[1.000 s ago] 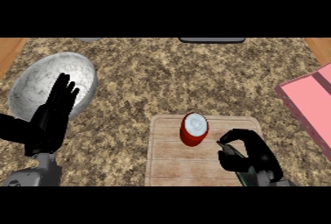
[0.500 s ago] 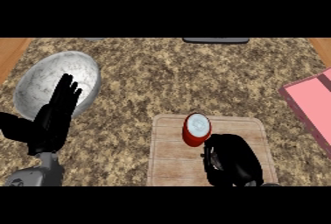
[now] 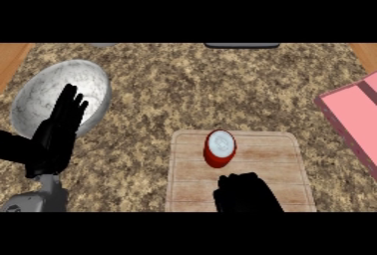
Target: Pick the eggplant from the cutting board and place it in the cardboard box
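A wooden cutting board (image 3: 280, 169) lies at the lower middle of the head view. On it stands a red can with a pale top (image 3: 219, 148); no eggplant shows on the board. My right hand (image 3: 247, 193) comes in from the lower edge over the board, just below the can and apart from it, closed around the dark eggplant. A pink open box (image 3: 352, 122) sits at the right edge. At the left my left hand (image 3: 55, 134) rests open, fingers up, in front of a bowl.
A large silver bowl (image 3: 44, 89) stands at the left, partly behind my left hand. A dark flat object (image 3: 242, 45) lies at the counter's far edge. Speckled countertop stretches between the board, the bowl and the box.
My right hand has moved left and down towards the view's lower edge, from beside the can to just below it. The left hand has barely shifted. The can stays put.
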Controlling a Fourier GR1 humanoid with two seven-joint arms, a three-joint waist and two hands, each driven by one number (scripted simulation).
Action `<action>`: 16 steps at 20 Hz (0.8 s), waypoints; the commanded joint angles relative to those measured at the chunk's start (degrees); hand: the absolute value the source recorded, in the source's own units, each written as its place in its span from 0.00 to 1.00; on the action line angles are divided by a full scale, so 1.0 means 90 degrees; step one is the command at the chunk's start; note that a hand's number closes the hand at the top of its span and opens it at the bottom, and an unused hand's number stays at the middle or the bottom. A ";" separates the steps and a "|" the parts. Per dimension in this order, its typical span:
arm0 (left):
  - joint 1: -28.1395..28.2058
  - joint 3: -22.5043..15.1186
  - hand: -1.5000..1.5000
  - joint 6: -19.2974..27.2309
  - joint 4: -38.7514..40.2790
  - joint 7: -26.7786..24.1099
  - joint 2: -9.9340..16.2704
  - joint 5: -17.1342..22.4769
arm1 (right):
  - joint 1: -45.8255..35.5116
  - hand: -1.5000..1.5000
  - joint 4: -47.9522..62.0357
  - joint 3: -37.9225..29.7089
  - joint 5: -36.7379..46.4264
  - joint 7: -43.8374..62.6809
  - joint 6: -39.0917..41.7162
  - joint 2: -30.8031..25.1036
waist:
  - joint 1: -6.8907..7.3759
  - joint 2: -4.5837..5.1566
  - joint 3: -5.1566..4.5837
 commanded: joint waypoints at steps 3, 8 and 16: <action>-0.0105 0.0054 0.50 -0.0075 0.0288 -0.0181 0.0040 -0.0050 | 0.0067 1.00 -0.1768 0.0268 0.0560 0.0538 0.0909 0.0019 | -0.0042 0.0010 -0.0001; -0.0112 -0.0113 0.50 0.0093 -0.0089 0.0166 -0.0039 -0.0150 | -0.0202 1.00 -0.2477 -0.1103 0.0268 0.1091 0.0578 0.0615 | -0.0043 0.0013 0.0003; -0.0027 0.0100 0.50 -0.0011 -0.0130 0.0177 0.0031 0.0073 | -0.0666 1.00 -0.2692 -0.2857 0.0225 0.1574 0.0762 0.0588 | -0.0019 0.0021 0.0003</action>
